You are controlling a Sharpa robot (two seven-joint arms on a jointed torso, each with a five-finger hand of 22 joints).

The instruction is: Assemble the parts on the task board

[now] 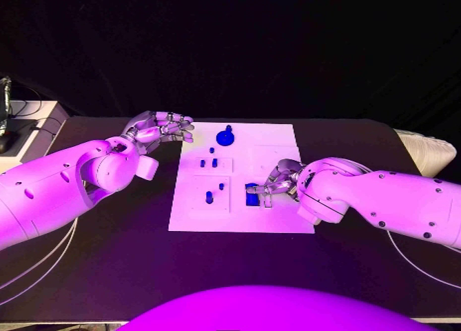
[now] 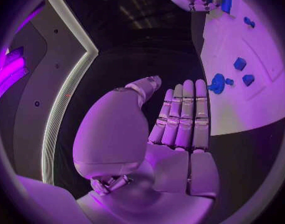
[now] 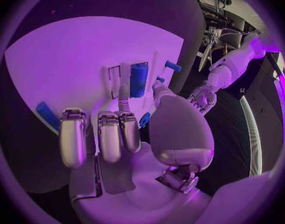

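Note:
The white task board (image 1: 280, 148) lies mid-table with small blue parts on it. A round blue part (image 1: 225, 136) sits near its far edge, and short pegs (image 1: 209, 163) stand in the left half. My right hand (image 1: 278, 181) reaches over the board's near right area. Its thumb and one finger hover above a blue block (image 1: 253, 195) that stands on the board; the other fingers (image 3: 109, 134) are curled. My left hand (image 1: 158, 128) hovers by the board's far left corner. Its fingers (image 2: 183, 117) are straight and hold nothing.
A loose blue piece (image 3: 48, 115) lies on the board near my right hand's curled fingers, and a peg (image 3: 172, 65) stands beyond the block. Bare black table (image 1: 121, 234) surrounds the board. A pale box with cables (image 1: 21, 131) sits off the far left.

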